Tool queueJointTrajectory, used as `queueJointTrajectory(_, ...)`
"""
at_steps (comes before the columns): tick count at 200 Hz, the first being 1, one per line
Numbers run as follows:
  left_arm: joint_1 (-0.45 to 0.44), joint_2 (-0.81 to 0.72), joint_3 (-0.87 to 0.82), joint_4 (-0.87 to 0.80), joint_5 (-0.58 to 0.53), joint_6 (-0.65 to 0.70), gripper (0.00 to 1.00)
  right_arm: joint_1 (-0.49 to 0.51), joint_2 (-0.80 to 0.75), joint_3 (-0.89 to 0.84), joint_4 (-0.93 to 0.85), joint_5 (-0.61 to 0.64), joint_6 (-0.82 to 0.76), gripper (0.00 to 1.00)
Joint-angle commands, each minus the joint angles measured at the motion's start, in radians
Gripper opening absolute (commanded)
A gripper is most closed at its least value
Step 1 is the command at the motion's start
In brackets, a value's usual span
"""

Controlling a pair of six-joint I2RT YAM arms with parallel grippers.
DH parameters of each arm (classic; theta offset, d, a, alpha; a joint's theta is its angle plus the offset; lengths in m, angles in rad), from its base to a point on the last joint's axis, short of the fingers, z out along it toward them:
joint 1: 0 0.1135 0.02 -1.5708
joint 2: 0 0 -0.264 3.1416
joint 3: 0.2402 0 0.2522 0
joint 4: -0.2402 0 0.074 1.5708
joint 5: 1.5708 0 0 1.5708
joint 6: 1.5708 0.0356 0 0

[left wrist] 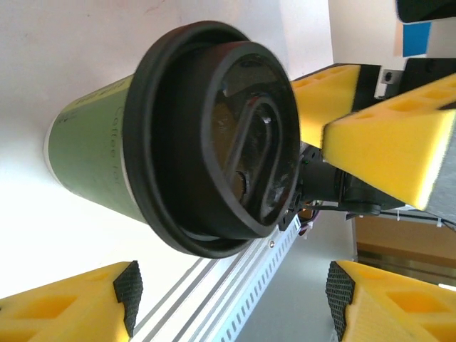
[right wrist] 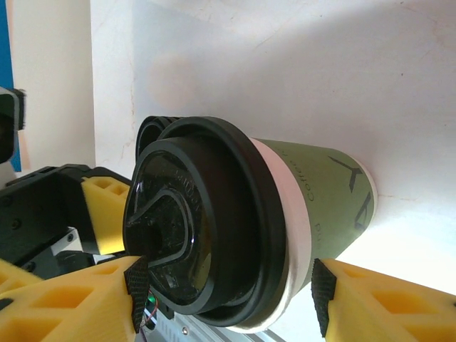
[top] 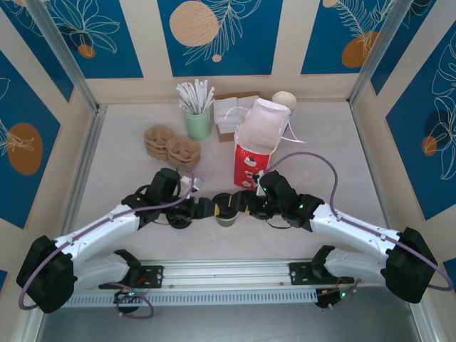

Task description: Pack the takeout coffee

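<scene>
Seen from above, a cup (top: 226, 221) with a black lid (top: 226, 204) stands on the white table (top: 320, 157), near a red-and-white bag (top: 251, 165), between both arms. The left gripper (left wrist: 231, 299) is partly open, its pads (left wrist: 128, 292) clear of the cup. The right gripper (right wrist: 228, 296) is partly spread, with its pads close beside lid and wall. Whether it grips the cup is unclear.

Cream walls (top: 149, 43) bearing blue floral panels (top: 249, 43) enclose a pale, brightly lit table (top: 328, 142).
</scene>
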Motion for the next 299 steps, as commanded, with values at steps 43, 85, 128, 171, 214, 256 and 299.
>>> queueJointTrajectory(43, 0.0, 0.041, 0.141, -0.151, -0.059, 0.123, 0.68, 0.005, -0.066, 0.056, -0.078, 0.032, -0.032, 0.68)
queueJointTrajectory(85, 0.001, 0.105, 0.212, -0.206, -0.105, 0.173, 0.66, -0.004, -0.142, 0.055, -0.122, 0.052, -0.036, 0.69)
queueJointTrajectory(128, 0.002, 0.144, 0.248, -0.22, -0.106, 0.197, 0.61, -0.015, -0.169, 0.034, -0.129, 0.047, -0.029, 0.69)
queueJointTrajectory(171, 0.0, 0.149, 0.267, -0.222, -0.101, 0.208, 0.58, -0.027, -0.162, 0.019, -0.112, 0.033, -0.025, 0.69)
queueJointTrajectory(214, -0.003, 0.159, 0.277, -0.222, -0.092, 0.215, 0.57, -0.033, -0.145, 0.016, -0.101, 0.02, -0.026, 0.69)
queueJointTrajectory(256, -0.014, 0.169, 0.281, -0.218, -0.085, 0.219, 0.57, -0.035, -0.128, 0.015, -0.092, 0.013, -0.026, 0.69)
queueJointTrajectory(299, -0.032, 0.176, 0.289, -0.216, -0.084, 0.221, 0.57, -0.035, -0.113, 0.009, -0.082, 0.007, -0.02, 0.69)
